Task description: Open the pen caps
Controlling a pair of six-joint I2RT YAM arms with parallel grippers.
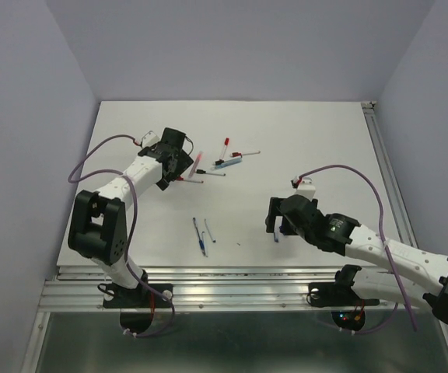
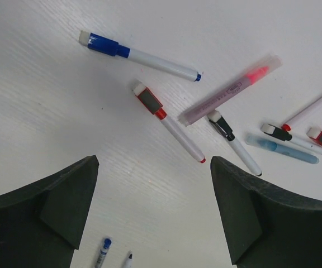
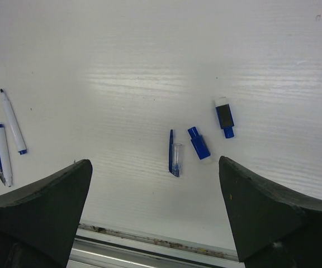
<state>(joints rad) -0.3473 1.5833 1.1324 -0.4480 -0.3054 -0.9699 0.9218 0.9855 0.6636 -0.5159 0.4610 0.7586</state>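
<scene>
Three loose blue pen caps (image 3: pixel 198 142) lie on the white table (image 3: pixel 150 56) in front of my right gripper (image 3: pixel 154 164). They sit beyond the tips of its fingers, and neither finger touches them. One is a clear cap with a blue clip (image 3: pixel 174 156). A solid blue cap (image 3: pixel 200 146) sits just beside it, and a blue cap with a white end (image 3: pixel 225 117) lies near them, farther up and to the right. That gripper's jaws are spread wide and carry nothing. At the left edge of its wrist view I see uncapped white pens (image 3: pixel 13 123) lying close together, well apart from the loose caps.

My left gripper (image 2: pixel 154 167) is spread just as wide and is empty too. It hangs over the pen cluster at the far left of the table, where the caps are on their pens:
- a blue cap (image 2: pixel 102 43) on a white marker (image 2: pixel 161 63)
- a red cap (image 2: pixel 148 100) on a second white marker (image 2: pixel 180 139), just beyond the fingers
- a black cap (image 2: pixel 221 124) on a pen whose capped end touches a pink highlighter (image 2: pixel 231 89)
- a second black cap (image 2: pixel 276 131) next to a light blue pen (image 2: pixel 281 148)
- a second red cap (image 2: pixel 321 135) at the right edge
</scene>
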